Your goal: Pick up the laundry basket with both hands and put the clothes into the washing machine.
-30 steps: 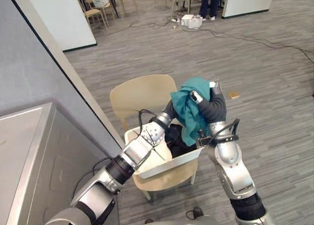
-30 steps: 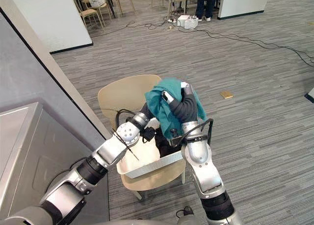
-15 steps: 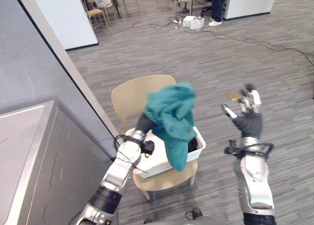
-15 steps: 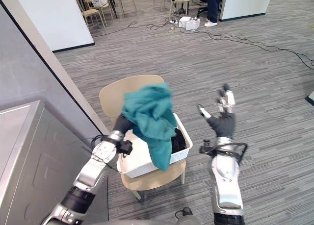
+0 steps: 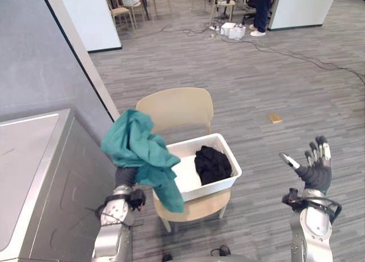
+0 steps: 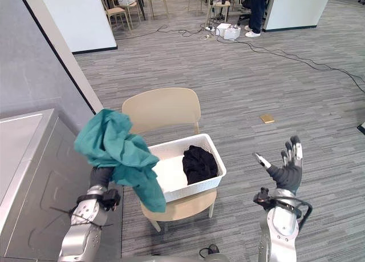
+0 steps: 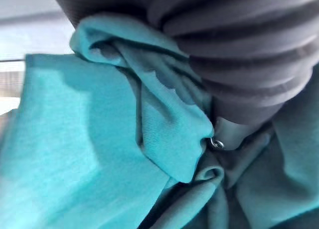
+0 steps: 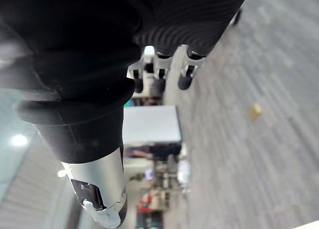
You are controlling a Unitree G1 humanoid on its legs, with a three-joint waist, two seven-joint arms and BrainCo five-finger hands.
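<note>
Teal garment (image 5: 136,146) draped over left robot hand (image 5: 125,176), beside the grey washing machine (image 5: 68,182); the hand grips it. Right robot hand (image 5: 315,170) splayed, empty. White laundry basket (image 5: 191,143) rests on the chair (image 5: 177,108), black garment (image 5: 213,165) inside. We judge nothing loaded yet.

Our right hand (image 5: 312,170) wears a dark ribbed cover over its back and wrist. Its silver fingers (image 8: 158,69) end in dark tips, and a silver thumb (image 8: 102,199) sits apart from them. Our smooth silver-grey right forearm (image 5: 311,234) has a thin black cable (image 5: 320,201) at the wrist. Our left hand (image 5: 125,176) has the same dark ribbed cover, over a silver-grey left forearm (image 5: 111,245) with a black wrist joint (image 5: 122,201).
</note>
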